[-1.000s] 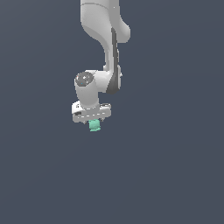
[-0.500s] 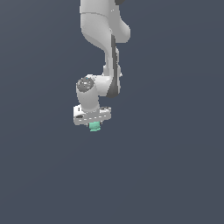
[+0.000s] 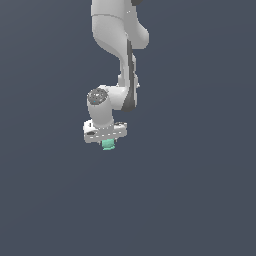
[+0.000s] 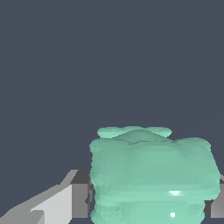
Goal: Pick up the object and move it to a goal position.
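looking at my gripper (image 3: pixel 107 144), i see it clamped on the green object (image 3: pixel 108 145), fingers (image 4: pixel 80 194) touching both its sides; the object (image 4: pixel 153 175) hangs just beneath the white hand

The arm (image 3: pixel 120 45) is glossy white with rounded links, a dark seam, and a grey-capped wrist joint (image 3: pixel 98 96).
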{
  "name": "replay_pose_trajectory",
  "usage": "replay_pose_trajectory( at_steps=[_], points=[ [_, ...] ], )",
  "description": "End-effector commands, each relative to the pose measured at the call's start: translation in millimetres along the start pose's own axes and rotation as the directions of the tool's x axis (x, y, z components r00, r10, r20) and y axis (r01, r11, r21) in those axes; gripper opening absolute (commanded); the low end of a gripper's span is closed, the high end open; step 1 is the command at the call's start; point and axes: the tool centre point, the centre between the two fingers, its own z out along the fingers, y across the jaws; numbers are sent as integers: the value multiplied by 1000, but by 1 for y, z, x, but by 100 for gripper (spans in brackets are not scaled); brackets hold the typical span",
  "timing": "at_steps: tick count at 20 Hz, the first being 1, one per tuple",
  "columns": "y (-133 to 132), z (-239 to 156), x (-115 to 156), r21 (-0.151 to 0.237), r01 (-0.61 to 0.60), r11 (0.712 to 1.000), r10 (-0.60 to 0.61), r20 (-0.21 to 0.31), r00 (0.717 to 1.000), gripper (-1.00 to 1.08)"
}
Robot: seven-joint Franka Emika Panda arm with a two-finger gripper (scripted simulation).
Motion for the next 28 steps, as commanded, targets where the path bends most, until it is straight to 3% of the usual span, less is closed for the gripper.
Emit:
replay_pose_trajectory(
  at_steps=[1,13,28],
  points=[
    [0,-1,0,0,0,1000,0,0,1000,-100],
    [21,-55,-7,0,0,1000,0,0,1000,-100],
    [78,-208,-26,2,1,1000,-1,-1,1000,-100]
  ],
)
